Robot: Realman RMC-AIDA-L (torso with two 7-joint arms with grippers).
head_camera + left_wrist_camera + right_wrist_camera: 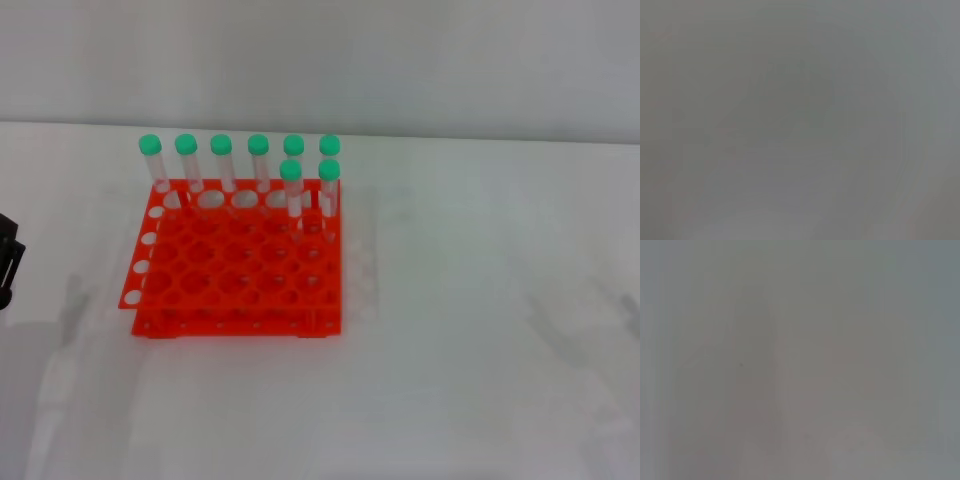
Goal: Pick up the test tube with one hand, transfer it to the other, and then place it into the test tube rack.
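- Head view: eight clear green-capped plastic tubes (258, 168) stood upright in the bright orange-red plastic rack (240, 270) on the white counter (480, 300).
- Left gripper (8, 262) sat at the counter's left edge, finger state indiscernible; wrist views showed nothing.

1. The orange-red test tube rack (240, 265) sits left of centre on the white tabletop (480, 330), blocking that patch.
2. Eight green-capped tubes (258, 165) stand upright along its far rows, a fence against any approach from behind.
3. The near rows of holes lie open from above.
4. To the right of the rack there's wide bare tabletop.
5. A black left gripper (8, 262) pokes in at the left edge, well apart from the rack.
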